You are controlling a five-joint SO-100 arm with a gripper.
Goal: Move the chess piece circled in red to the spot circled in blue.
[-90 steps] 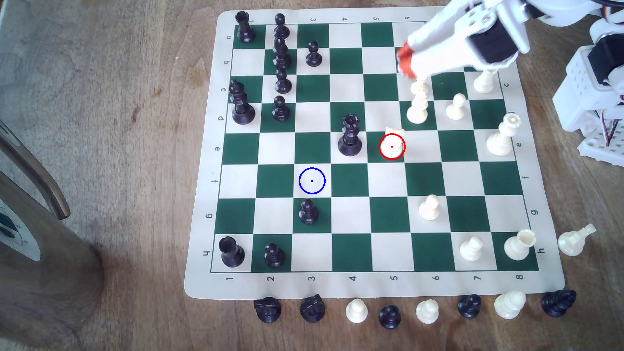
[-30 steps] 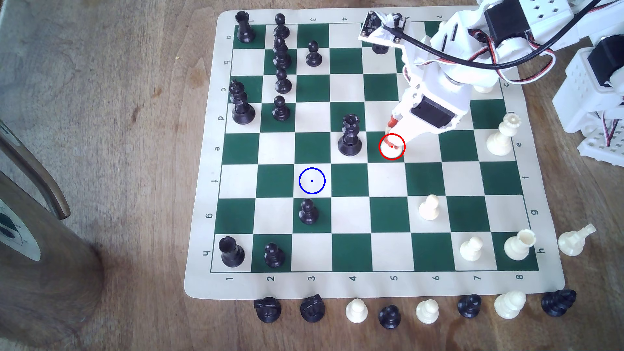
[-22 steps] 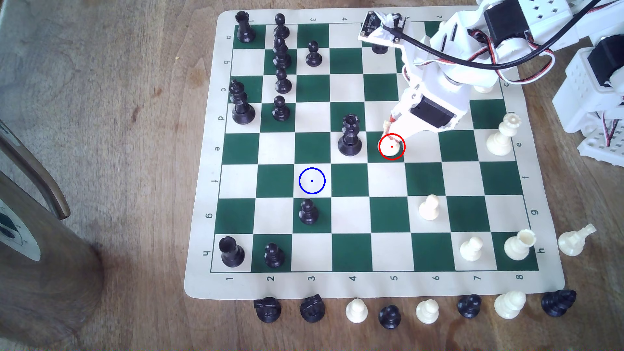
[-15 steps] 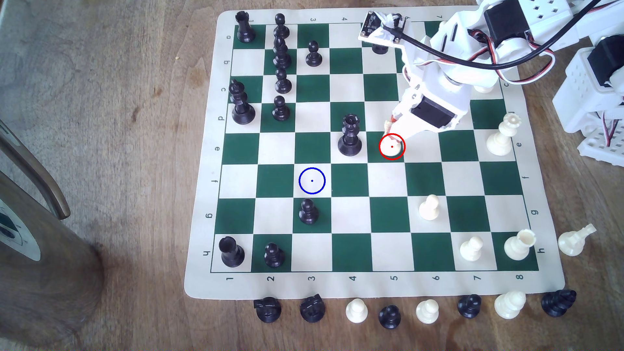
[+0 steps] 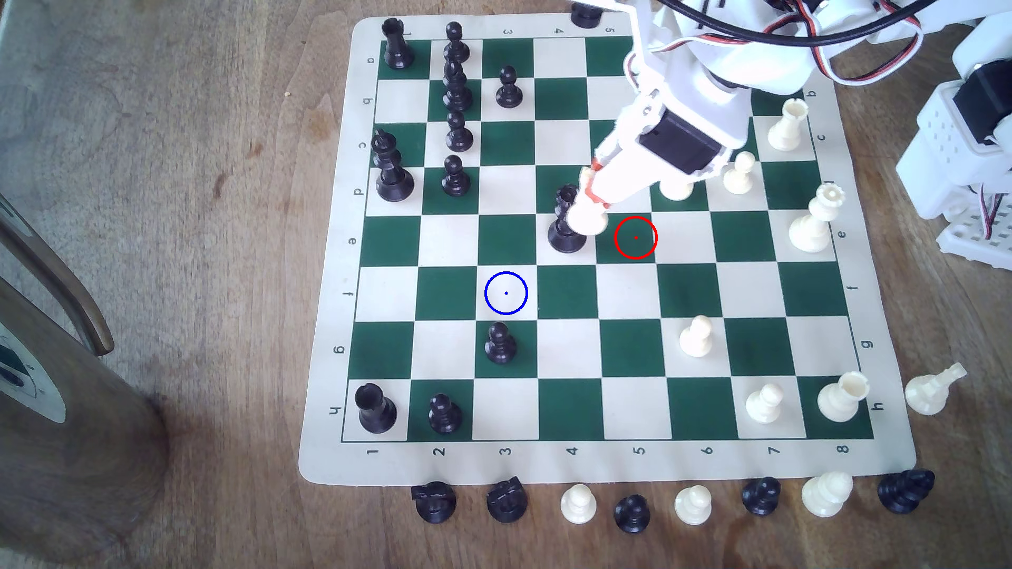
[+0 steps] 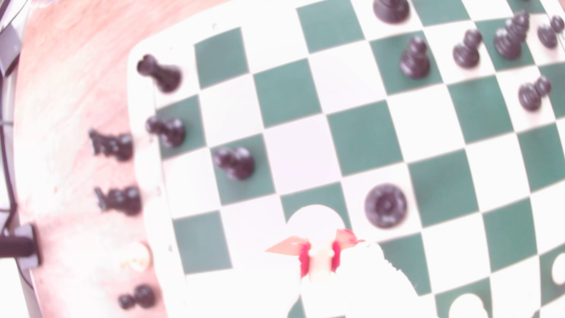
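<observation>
In the exterior view the chess piece circled in red (image 5: pixel 587 218), small and cream with a round base, hangs lifted off the board. My gripper (image 5: pixel 594 183) is shut on its head. The piece overlaps the tall black piece (image 5: pixel 563 238) on the neighbouring square. The red ring (image 5: pixel 635 238) now marks a bare dark green square to the exterior view's right. The spot circled in blue (image 5: pixel 506 293), a cream square, lies further to the exterior view's left and nearer the front edge. In the wrist view the red pads (image 6: pixel 304 260) clamp the cream piece (image 6: pixel 319 263), beside the black piece (image 6: pixel 385 205).
A black pawn (image 5: pixel 499 343) stands right in front of the blue-ringed square. Black pieces crowd the board's left columns and cream ones its right side, such as a pawn (image 5: pixel 696 336). Captured pieces (image 5: pixel 578 503) line the mat's front edge. The arm's base (image 5: pixel 964 153) stands at the right.
The gripper closed on the cream piece, lifted it off the red-ringed square and carried it to the exterior view's left, up against the tall black piece.
</observation>
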